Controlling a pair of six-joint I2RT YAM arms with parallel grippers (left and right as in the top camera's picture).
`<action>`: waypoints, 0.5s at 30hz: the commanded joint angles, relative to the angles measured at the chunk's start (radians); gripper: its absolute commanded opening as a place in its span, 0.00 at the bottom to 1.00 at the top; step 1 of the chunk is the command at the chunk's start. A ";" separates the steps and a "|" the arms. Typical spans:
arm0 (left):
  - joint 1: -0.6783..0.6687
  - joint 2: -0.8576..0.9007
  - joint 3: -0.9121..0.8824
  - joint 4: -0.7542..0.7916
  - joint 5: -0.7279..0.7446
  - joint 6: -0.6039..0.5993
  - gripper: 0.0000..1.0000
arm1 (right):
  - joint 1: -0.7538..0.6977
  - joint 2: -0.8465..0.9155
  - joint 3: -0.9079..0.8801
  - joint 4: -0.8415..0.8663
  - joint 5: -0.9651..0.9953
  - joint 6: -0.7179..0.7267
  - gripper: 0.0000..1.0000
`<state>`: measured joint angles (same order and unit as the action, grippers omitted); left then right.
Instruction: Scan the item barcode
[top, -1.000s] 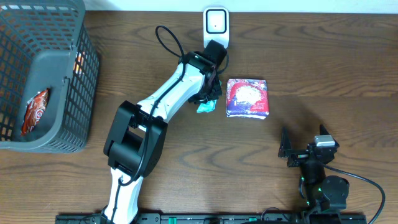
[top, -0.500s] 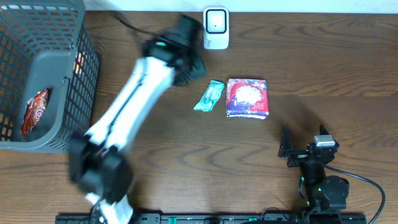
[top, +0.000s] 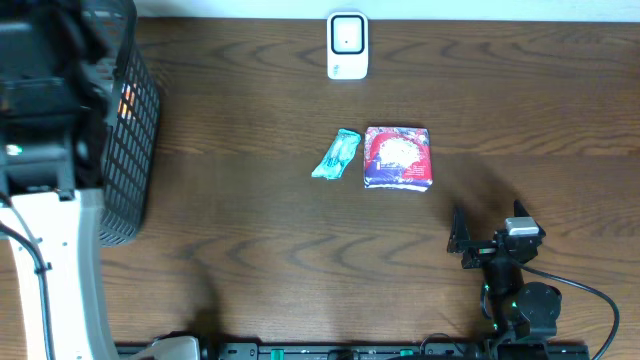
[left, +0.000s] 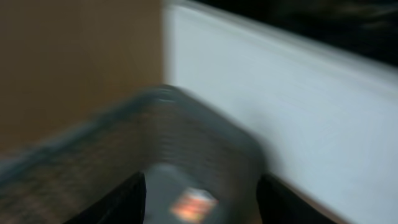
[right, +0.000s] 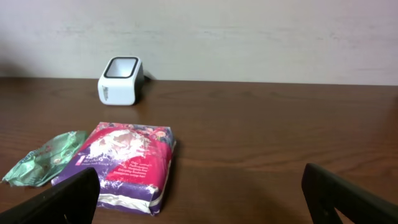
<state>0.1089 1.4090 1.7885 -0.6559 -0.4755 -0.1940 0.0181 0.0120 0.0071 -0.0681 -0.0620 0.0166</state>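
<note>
A green packet lies flat on the table, touching the left side of a pink and purple packet. The white scanner stands at the back edge. My left arm is blurred at the far left, over the grey basket. In the left wrist view my left gripper is open and holds nothing, and it looks down into the basket at a blurred orange item. My right gripper is open near the front, facing the pink packet, the green packet and the scanner.
A pale wall runs behind the table's back edge. Bare wood lies between the packets and the front edge. The right arm's base sits at the front right.
My left arm has swung fast from beside the scanner to the far left over the basket, leaving the green packet on the table. Its jaws have widened. The right arm has not moved.
</note>
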 joint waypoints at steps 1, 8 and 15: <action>0.121 0.058 -0.010 -0.050 -0.094 0.191 0.57 | 0.008 -0.005 -0.002 -0.004 0.004 -0.011 0.99; 0.325 0.173 -0.066 -0.147 -0.090 0.198 0.77 | 0.008 -0.005 -0.002 -0.004 0.004 -0.011 0.99; 0.435 0.303 -0.098 -0.246 0.098 0.220 0.84 | 0.008 -0.005 -0.002 -0.004 0.004 -0.010 0.99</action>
<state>0.5144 1.6783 1.7039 -0.8860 -0.4690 0.0059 0.0181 0.0120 0.0071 -0.0677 -0.0620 0.0162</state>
